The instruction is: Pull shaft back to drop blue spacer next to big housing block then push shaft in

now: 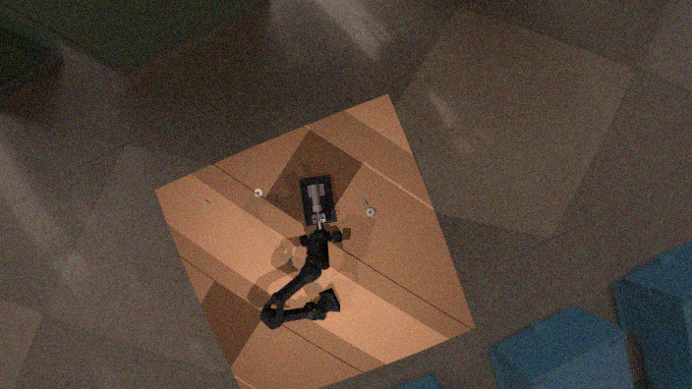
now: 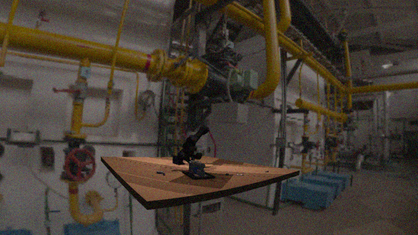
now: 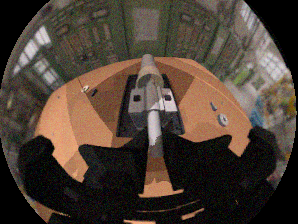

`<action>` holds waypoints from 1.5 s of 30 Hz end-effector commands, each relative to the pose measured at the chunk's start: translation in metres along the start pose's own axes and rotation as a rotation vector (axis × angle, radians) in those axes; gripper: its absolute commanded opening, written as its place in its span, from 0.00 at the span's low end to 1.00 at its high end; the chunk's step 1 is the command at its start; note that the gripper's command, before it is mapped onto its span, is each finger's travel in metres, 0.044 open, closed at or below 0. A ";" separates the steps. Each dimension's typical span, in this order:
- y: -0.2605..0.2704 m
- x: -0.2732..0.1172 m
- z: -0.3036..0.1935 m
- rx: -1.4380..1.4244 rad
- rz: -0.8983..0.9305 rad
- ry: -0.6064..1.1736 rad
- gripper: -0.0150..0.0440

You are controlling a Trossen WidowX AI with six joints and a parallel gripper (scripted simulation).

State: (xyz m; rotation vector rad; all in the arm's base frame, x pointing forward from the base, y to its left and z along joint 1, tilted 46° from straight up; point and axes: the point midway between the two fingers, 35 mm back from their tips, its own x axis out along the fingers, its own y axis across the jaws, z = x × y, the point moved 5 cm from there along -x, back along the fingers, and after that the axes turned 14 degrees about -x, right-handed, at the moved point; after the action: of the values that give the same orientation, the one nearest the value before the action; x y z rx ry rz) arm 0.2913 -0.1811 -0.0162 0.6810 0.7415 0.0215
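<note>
The grey housing (image 1: 316,194) (image 3: 149,75) stands on a dark base plate (image 1: 303,196) (image 3: 122,122). A pale bracket block (image 3: 136,106) with dark square holes is at its near end. The light grey shaft (image 3: 155,127) sticks out of the bracket towards me. My gripper (image 1: 320,228) (image 3: 152,128) is shut on the shaft's near end, with the fingers on both sides of it. In the exterior view the housing assembly (image 2: 197,168) looks bluish grey and small. The blue spacer cannot be made out clearly; the shaft's far end shows beyond the housing.
A white ring (image 1: 260,193) (image 3: 85,89) and a small dark piece (image 3: 94,92) lie left of the base plate. A grey washer (image 1: 370,209) (image 3: 223,119) and a small bluish piece (image 1: 366,201) (image 3: 214,106) lie to its right. Shadow bands cross the wooden table (image 1: 393,275).
</note>
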 end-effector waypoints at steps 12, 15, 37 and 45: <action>0.000 0.001 0.002 0.000 0.004 -0.002 0.25; 0.000 0.001 0.002 0.000 0.004 -0.002 0.25; 0.000 0.003 0.003 0.000 0.004 -0.002 0.25; 0.000 0.004 0.005 0.000 0.004 -0.002 0.25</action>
State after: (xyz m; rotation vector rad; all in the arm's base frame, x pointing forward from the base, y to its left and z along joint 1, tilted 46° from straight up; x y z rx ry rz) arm 0.2953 -0.1826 -0.0169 0.6803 0.7409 0.0221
